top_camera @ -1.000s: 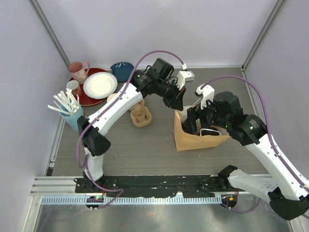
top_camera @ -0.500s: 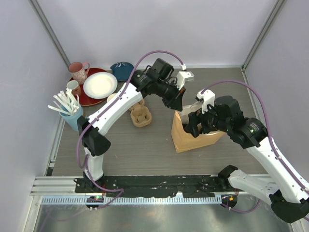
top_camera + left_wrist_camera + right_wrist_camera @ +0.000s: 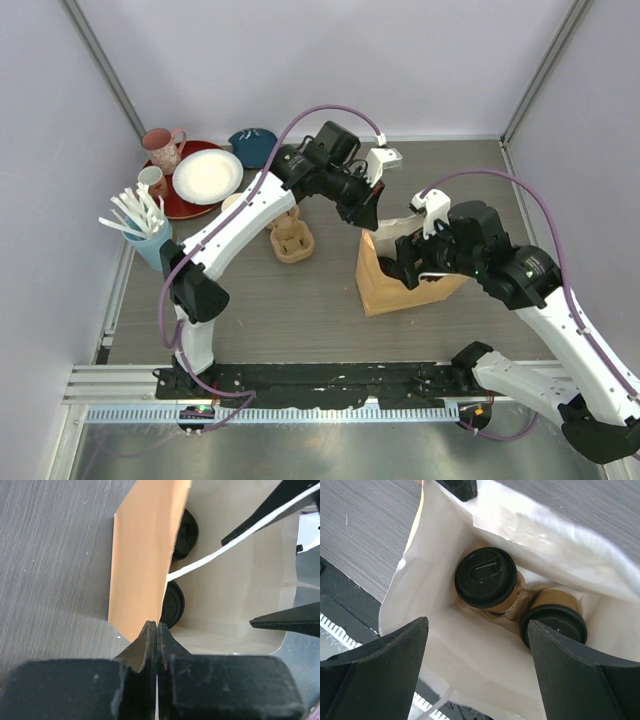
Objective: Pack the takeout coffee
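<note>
Left pincer [image 3: 157, 630] clamped on paper bag [image 3: 140, 565] rim; right pincer [image 3: 477, 625] apart above lidded cup [image 3: 486, 577], second cup [image 3: 555, 625] at four o'clock

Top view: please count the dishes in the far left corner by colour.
Red plate: 1
White plate: 1
Blue dish: 1
Pink mug: 1
Pale small cup: 1
Total: 5
A tan round thing behind the left arm is too hidden to count.

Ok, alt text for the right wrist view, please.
One black-lidded coffee cup and a second cup sit side by side inside an open paper bag, below the open right gripper. The left gripper pinches its rim.
</note>
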{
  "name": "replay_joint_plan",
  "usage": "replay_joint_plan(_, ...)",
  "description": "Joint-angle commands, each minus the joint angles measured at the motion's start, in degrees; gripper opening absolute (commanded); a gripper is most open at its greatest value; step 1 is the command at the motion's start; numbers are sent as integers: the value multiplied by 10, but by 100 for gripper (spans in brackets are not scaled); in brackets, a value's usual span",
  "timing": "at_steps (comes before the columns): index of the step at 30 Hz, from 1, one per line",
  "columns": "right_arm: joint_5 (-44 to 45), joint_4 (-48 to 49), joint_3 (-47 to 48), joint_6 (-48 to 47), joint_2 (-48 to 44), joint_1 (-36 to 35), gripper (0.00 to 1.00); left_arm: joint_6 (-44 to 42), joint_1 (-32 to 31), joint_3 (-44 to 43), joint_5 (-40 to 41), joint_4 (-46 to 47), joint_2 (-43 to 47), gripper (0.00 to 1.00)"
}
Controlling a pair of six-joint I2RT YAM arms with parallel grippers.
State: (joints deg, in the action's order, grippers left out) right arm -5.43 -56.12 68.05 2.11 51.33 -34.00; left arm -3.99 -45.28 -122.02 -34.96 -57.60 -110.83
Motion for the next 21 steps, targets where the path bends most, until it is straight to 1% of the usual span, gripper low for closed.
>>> replay_joint_plan(1,-1,0,54,-8,-21,2,86,-13,-2,-23,2,-1,10,0)
replay_joint_plan(9,7,0,76,-13,-10,1,86,-15,-2,-22,2,-1,10,0)
replay_joint_plan(13,6,13,77,-11,-8,1,88,-14,-2,-22,-2,-1,11,0)
replay_joint_plan(16,11,12,61,-9,-3,1,88,-8,-2,-19,-6,-1,10,0)
replay_joint_plan(21,8,28,-3,5,-19,0,88,14,-2,5,-10,14,16,0)
